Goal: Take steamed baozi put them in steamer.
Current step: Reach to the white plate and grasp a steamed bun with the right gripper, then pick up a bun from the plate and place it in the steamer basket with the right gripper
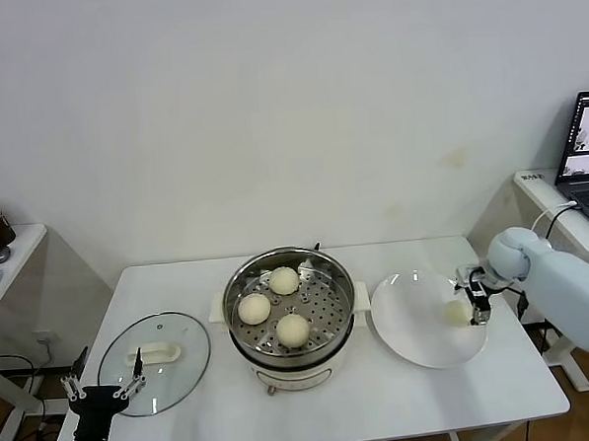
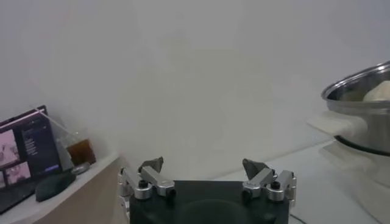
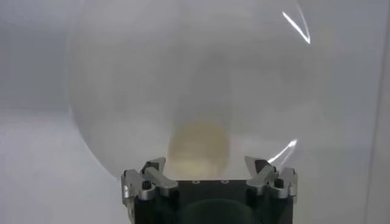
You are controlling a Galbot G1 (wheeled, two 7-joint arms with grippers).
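right gripper (image 1: 474, 305) sits at the plate (image 1: 409, 338), jaws spread either side of the last baozi (image 3: 199, 146). three baozi sit in the steamer (image 1: 339, 317). left gripper (image 1: 104, 385) idles, jaws spread.

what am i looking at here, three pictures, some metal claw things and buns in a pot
This is a two-armed robot moving steamed buns from a plate into a steamer. The wide picture comes from a camera on its head, looking down at a white table. The other two come from cameras on its wrists, so each shows that arm's own claw up close.

On the table: a glass lid, the steel steamer with three baozi inside, and a white plate with the last baozi on it.

The right gripper is down at that last bun, jaws either side of it; it is not lifted yet, and whether it is gripped I cannot tell. The left gripper waits open near the lid at the table's front edge, holding nothing.
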